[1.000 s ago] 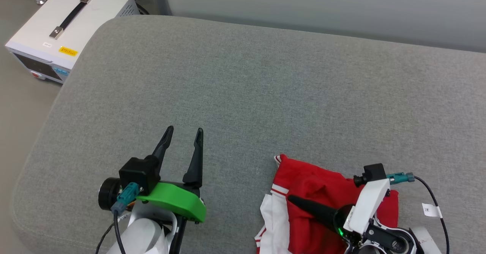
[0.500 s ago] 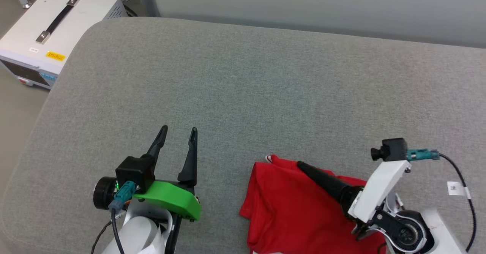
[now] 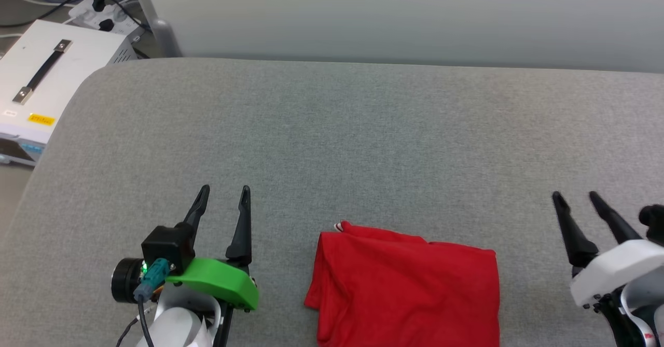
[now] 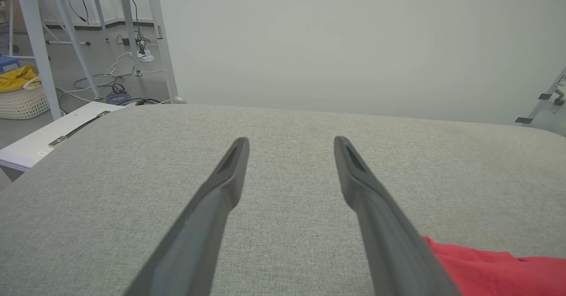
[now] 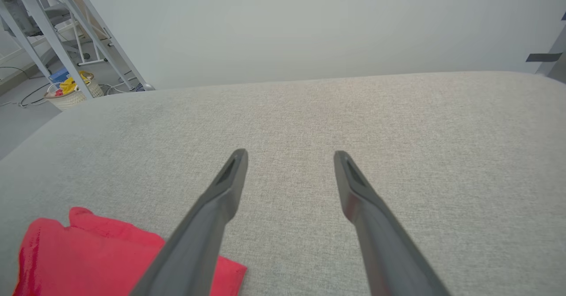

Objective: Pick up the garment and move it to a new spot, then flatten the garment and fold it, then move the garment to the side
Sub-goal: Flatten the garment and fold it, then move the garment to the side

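Observation:
The garment [image 3: 404, 290] lies folded into a red rectangle on the grey cushion, near its front edge, plain red side up; a bit of striped trim pokes out at its far left corner. It also shows as a red patch [image 4: 491, 265] at the left wrist view's lower right and as a red fold [image 5: 88, 256] at the right wrist view's lower left. My left gripper [image 3: 223, 190] stands open to the left of the garment, apart from it. My right gripper [image 3: 576, 196] stands open to its right, also apart, with nothing between the fingers.
The grey cushion [image 3: 332, 139] stretches far beyond the garment. A white equipment box [image 3: 41, 77] with a black handle sits off its left end, with cables and a power strip on the floor behind. A pale wall runs along the back. A wicker basket [image 4: 22, 101] stands farther left.
My right gripper has let go of the garment, opened and drawn off to the right. The garment now lies folded and flat. The head camera has shifted as well.

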You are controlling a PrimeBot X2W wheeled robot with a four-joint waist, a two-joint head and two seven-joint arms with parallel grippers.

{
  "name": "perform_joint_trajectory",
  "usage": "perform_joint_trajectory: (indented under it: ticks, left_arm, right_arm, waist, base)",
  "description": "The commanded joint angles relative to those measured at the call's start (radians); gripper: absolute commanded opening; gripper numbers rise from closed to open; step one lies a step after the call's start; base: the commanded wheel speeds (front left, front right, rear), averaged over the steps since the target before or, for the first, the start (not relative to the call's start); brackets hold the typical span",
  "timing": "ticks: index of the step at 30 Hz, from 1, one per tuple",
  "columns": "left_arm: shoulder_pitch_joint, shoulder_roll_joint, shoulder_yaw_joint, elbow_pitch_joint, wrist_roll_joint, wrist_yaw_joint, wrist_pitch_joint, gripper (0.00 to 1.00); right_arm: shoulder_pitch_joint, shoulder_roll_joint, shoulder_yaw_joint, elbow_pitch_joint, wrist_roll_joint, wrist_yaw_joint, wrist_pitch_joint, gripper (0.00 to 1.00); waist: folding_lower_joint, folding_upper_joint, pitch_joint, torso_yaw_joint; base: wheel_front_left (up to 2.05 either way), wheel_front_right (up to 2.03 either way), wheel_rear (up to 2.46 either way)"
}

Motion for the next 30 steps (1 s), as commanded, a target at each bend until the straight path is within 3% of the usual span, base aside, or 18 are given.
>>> perform_joint_trajectory:
  ticks: [1, 6, 10, 20, 30]
  left_arm:
    - [0.017, 0.002, 0.007, 0.0, 0.006, 0.007, -0.006, 1.0]
    - [0.049, -0.001, 0.025, -0.003, 0.012, 0.01, -0.006, 1.0]
    - [0.076, -0.002, 0.028, -0.003, 0.017, 0.012, -0.006, 1.0]
    - [0.132, 0.01, 0.028, -0.012, 0.012, 0.025, 0.0, 1.0]
    - [0.137, 0.017, 0.023, -0.029, 0.009, 0.034, 0.011, 1.0]
  right_arm:
    - [0.016, 0.01, -0.019, -0.012, -0.041, 0.0, -0.038, 1.0]
    - [0.057, 0.039, -0.058, -0.056, -0.147, 0.0, -0.16, 1.0]
    - [0.114, 0.053, -0.061, -0.104, -0.193, 0.0, -0.182, 1.0]
    - [0.226, 0.108, -0.069, -0.2, -0.223, 0.0, -0.154, 1.0]
    - [0.243, 0.113, -0.088, -0.23, -0.222, 0.0, -0.117, 1.0]
  waist:
    - [0.0, 0.0, -0.014, -0.015]
    - [0.0, 0.0, -0.039, -0.03]
    - [0.0, 0.0, -0.067, -0.034]
    - [0.0, 0.0, -0.117, -0.047]
    - [0.0, 0.0, -0.118, -0.044]
  base:
    - [0.0, 0.0, 0.0]
    - [0.0, 0.0, 0.0]
    - [0.0, 0.0, 0.0]
    - [0.0, 0.0, 0.0]
    - [0.0, 0.0, 0.0]
